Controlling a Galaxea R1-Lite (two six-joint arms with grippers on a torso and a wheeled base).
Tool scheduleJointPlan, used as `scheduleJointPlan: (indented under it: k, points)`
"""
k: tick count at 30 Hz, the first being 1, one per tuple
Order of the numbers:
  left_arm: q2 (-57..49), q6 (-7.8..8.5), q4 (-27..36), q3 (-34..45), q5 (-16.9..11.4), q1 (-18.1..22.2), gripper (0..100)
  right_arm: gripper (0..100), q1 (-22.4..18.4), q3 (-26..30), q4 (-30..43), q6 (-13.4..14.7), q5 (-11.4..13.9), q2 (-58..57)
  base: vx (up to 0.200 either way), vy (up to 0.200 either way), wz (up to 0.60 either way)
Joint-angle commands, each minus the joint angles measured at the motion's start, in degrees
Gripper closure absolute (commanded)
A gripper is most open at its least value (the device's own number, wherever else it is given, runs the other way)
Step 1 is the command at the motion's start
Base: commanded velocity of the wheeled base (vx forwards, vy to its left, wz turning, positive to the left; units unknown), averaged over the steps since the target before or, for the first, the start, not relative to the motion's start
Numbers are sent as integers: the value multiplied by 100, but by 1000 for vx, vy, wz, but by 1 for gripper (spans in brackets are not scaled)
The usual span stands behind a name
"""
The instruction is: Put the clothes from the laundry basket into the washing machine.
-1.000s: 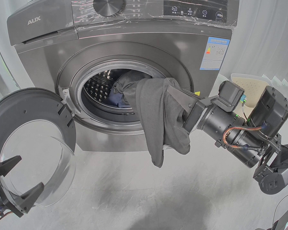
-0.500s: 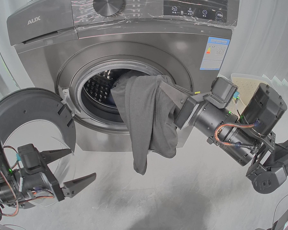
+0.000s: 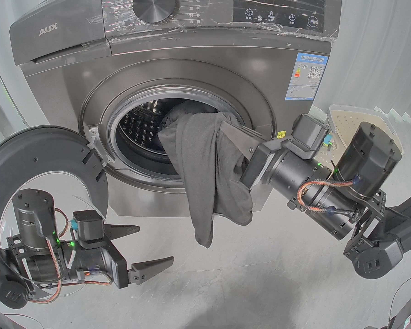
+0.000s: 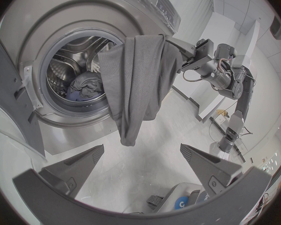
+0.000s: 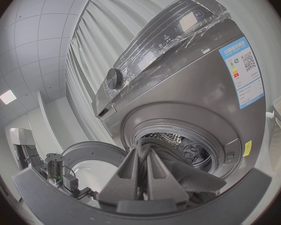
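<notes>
Your right claw (image 5: 143,154) is pressed together on a dark grey garment (image 3: 205,161), pinching its upper fold just in front of the washing machine (image 3: 169,69), at the right side of the drum opening (image 3: 139,126). The garment's top edge reaches past the opening's rim. Its long axis runs straight down the machine's front, and its narrow lower end points at the floor (image 3: 269,270) without touching it. Deep in the drum you can see a crumpled grey piece (image 4: 86,84) on top of something blue (image 4: 72,96). Your left claw (image 3: 155,244) is spread wide and holds nothing. It sits low before the machine's open door (image 3: 41,154), fingertips aimed toward the hanging end. The laundry basket (image 3: 351,119) stands just right of the machine.
</notes>
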Motion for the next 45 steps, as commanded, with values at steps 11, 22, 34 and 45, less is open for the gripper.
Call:
scheduleJointPlan:
  k: [11,22,34,45]
  points:
    - [1604,-296,-1066,-484,-8,-114,0,100,62,27,-8,1,0,81,0,0,0]
    - [2386,-305,-1347,-879,53,-184,0,100,62,54,1,-8,0,81,0,0,0]
    - [3265,-322,-2059,-1170,194,-158,0,100,89,45,-26,-8,0,81,0,0,0]
    - [3608,-436,-2376,-1460,317,-184,0,100,106,45,-35,-8,0,72,0,0,0]
